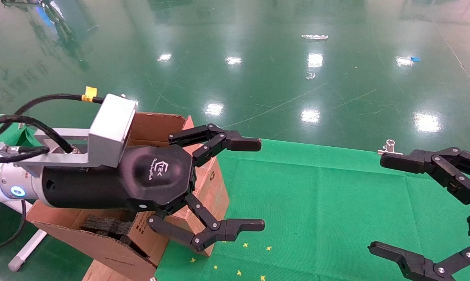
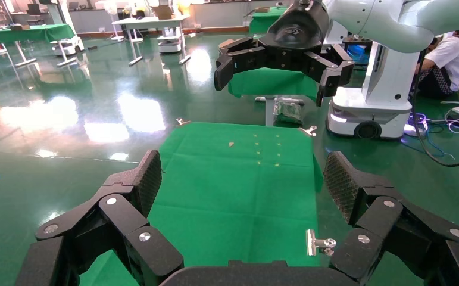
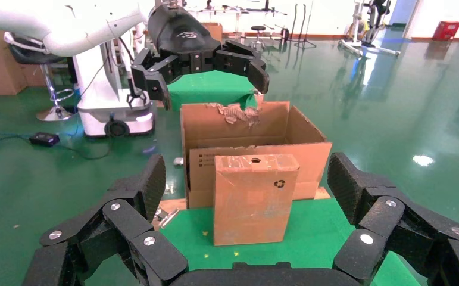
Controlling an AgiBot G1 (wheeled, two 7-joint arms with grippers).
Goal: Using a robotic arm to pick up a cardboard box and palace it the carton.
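The small brown cardboard box [image 3: 253, 199] stands upright on the green cloth, close in front of the carton [image 3: 239, 125], with a recycling mark on its side. In the head view the cardboard box [image 1: 215, 189] is mostly hidden behind my left gripper. The carton [image 1: 153, 125] has tall flaps, a torn edge and black foam [image 1: 102, 224] inside. The white robotic arm's left gripper [image 1: 258, 184] is open and empty, raised over the box and carton; it also shows in the right wrist view [image 3: 206, 62]. My right gripper [image 1: 383, 205] is open and empty, facing the box from across the table.
The green cloth table [image 1: 316, 195] bears small yellow marks [image 1: 238, 269] near its front. Silver binder clips [image 1: 389, 146] [image 2: 320, 242] grip the cloth's edges. Shiny green floor [image 1: 258, 58] lies beyond the table. The carton stands off the table's left edge.
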